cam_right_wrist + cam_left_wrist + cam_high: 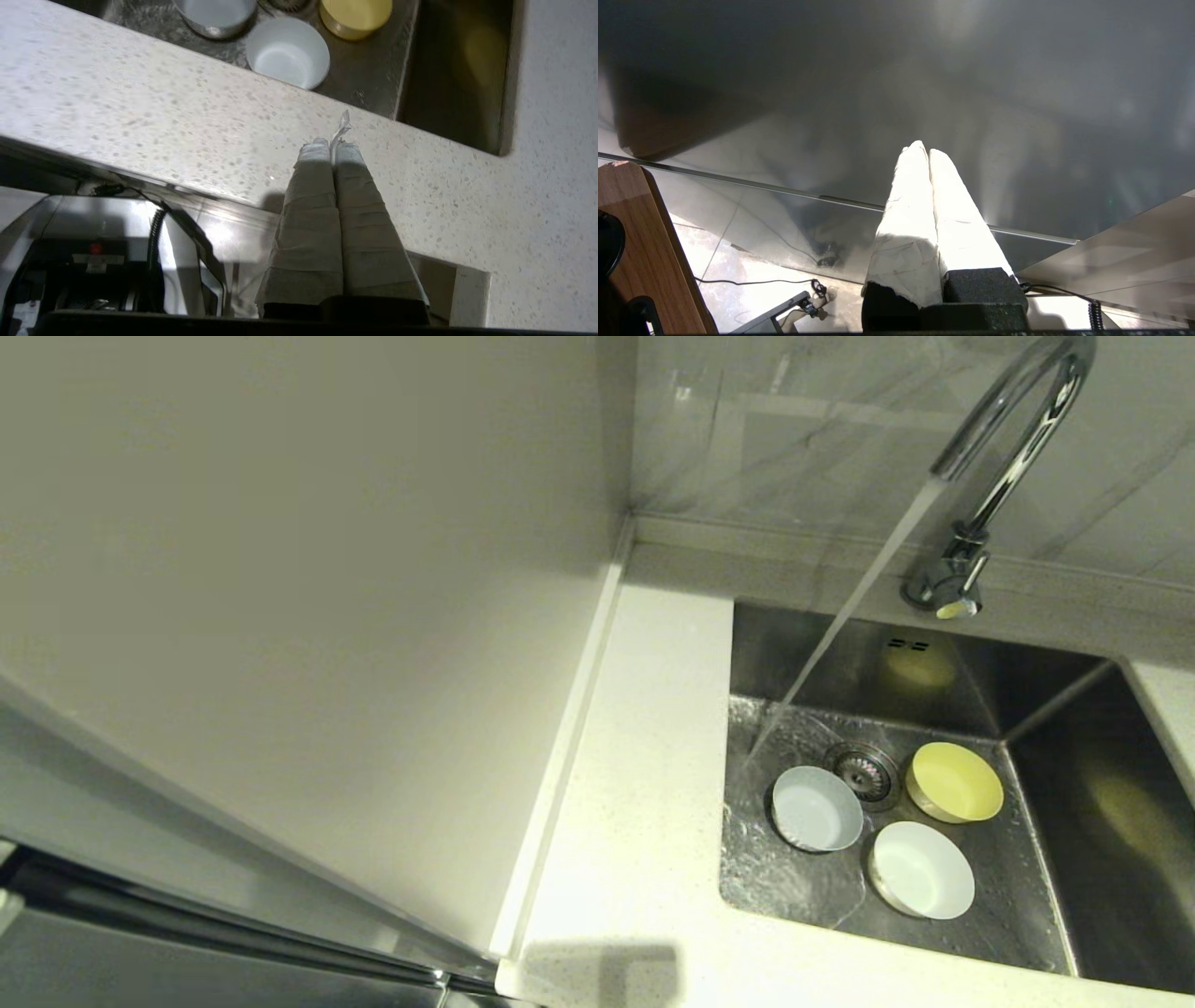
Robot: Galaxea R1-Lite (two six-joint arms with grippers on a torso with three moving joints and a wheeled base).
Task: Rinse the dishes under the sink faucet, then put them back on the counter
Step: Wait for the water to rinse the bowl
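Note:
Three small bowls lie on the floor of the steel sink around the round drain: a pale grey-blue bowl on the left, a yellow bowl on the right, a white bowl nearest the front. Water streams slantwise from the chrome gooseneck faucet and lands left of the grey-blue bowl. Neither arm shows in the head view. My right gripper is shut and empty above the speckled counter, in front of the sink, with the white bowl beyond it. My left gripper is shut, facing a plain grey panel.
A plain pale side panel stands left of the counter strip. A tiled wall rises behind the faucet. In the left wrist view a wooden board and floor cables lie below.

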